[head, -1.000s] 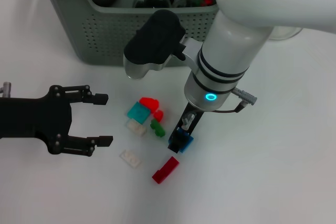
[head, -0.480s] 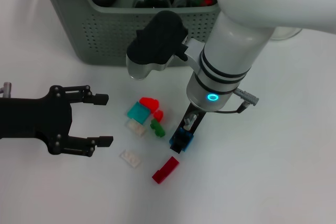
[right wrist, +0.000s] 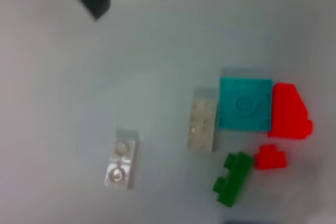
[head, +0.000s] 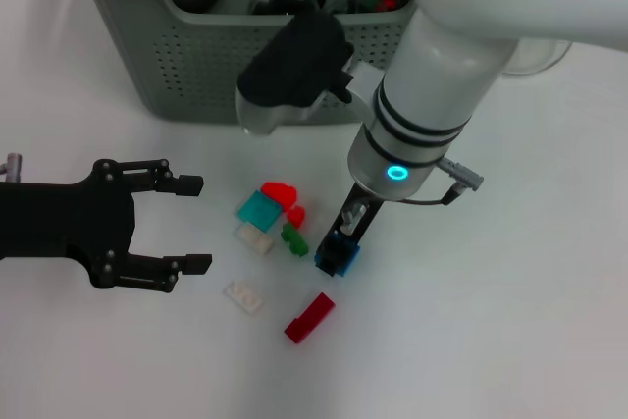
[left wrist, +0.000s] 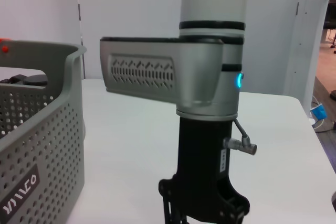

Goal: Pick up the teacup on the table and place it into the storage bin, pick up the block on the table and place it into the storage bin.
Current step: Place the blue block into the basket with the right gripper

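Note:
My right gripper (head: 340,244) hangs just above the table in the head view, shut on a blue block (head: 338,258). More blocks lie loose to its left: a teal one (head: 258,207), red ones (head: 282,191), a green one (head: 293,238), clear ones (head: 254,237) and a long red one (head: 309,317). The right wrist view looks down on the teal block (right wrist: 245,103) and green block (right wrist: 232,178). The grey-green storage bin (head: 186,66) stands at the back with dark items inside. No teacup shows on the table. My left gripper (head: 192,224) rests open at the left.
A clear glass jug (head: 538,54) stands right of the bin. The right arm's forearm (left wrist: 205,103) fills the left wrist view, with the bin's perforated wall (left wrist: 37,171) beside it. Bare white table lies in front and to the right of the blocks.
The right gripper has stayed in place with the blue block in it. The left arm has not moved.

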